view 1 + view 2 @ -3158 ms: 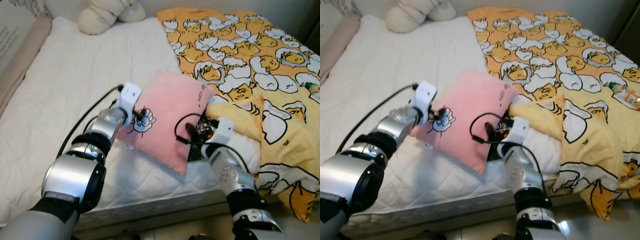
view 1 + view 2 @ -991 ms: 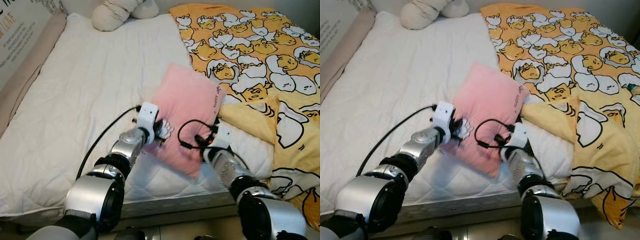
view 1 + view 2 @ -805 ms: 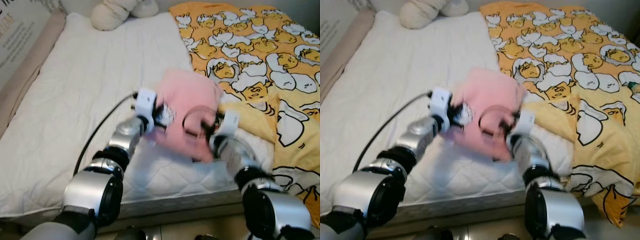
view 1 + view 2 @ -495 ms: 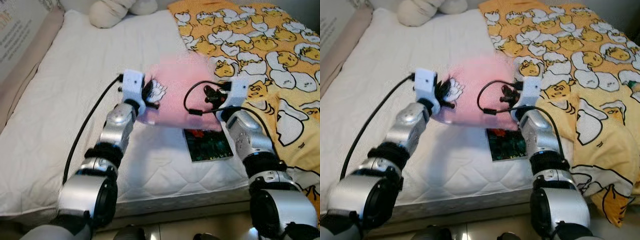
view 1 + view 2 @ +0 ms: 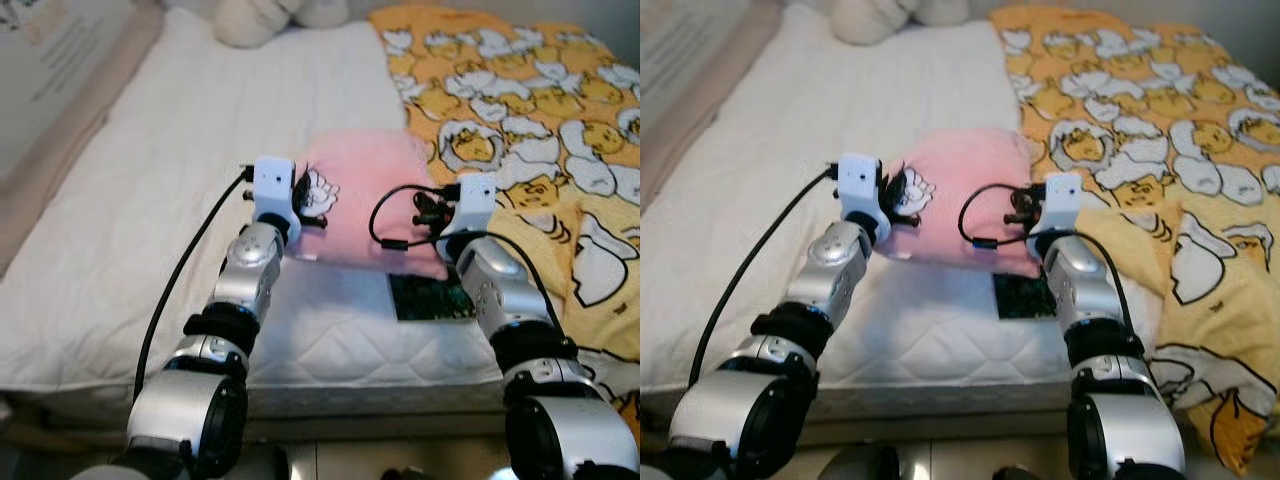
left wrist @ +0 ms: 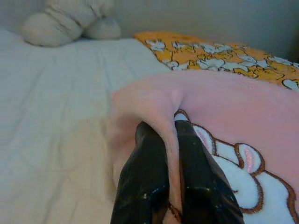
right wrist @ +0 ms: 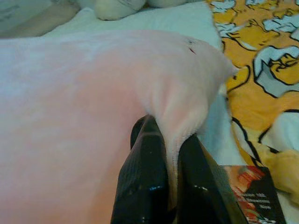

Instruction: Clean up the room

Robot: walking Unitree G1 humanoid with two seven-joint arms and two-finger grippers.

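pink pillow (image 5: 370,195) lifted higher, book (image 5: 432,298) uncovered

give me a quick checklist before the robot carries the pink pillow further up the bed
1. Left pincer shut on pink pillow edge: ok.
2. Right pincer pinching the other edge: ok.
3. Pillow lifted off the white mattress: ok, held between both arms.
4. Book left behind on the mattress, not snagged: ok.
5. Yellow blanket apart from the pillow: cannot tell at its near corner.
6. Landing spot near the cream plush: cannot tell, mostly cropped.
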